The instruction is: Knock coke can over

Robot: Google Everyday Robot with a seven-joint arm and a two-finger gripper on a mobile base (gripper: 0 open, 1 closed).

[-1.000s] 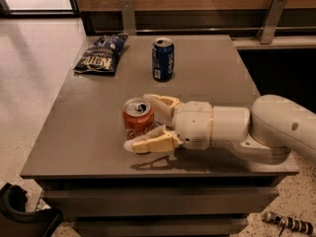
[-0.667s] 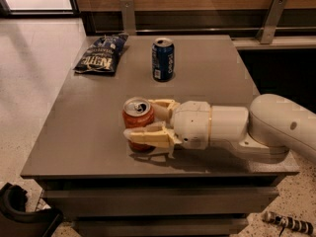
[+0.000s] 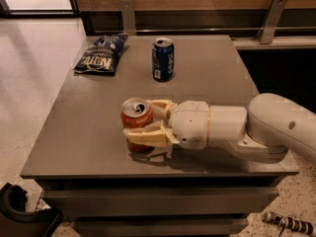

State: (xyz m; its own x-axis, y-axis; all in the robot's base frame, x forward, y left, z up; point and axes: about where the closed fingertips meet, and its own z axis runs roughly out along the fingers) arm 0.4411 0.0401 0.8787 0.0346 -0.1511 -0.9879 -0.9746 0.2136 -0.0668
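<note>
Claw (image 3: 141, 120) low, horizontal (fingers (image 3: 148, 136) clamped on coke can (image 3: 136, 113)).

Smooth cream plastic pincer (image 3: 138, 118) clamped round glossy metal coke can (image 3: 135, 124) near front of matt grey surface (image 3: 84, 137); glossy metal Pepsi can (image 3: 163, 59), crinkly shiny bag (image 3: 101, 54) behind.

The gripper (image 3: 139, 119), by the bench's front edge, has drawn its jaws together. Its near finger (image 3: 148, 135), earlier apart from the coke can (image 3: 134, 120), now presses against the can's front.
</note>
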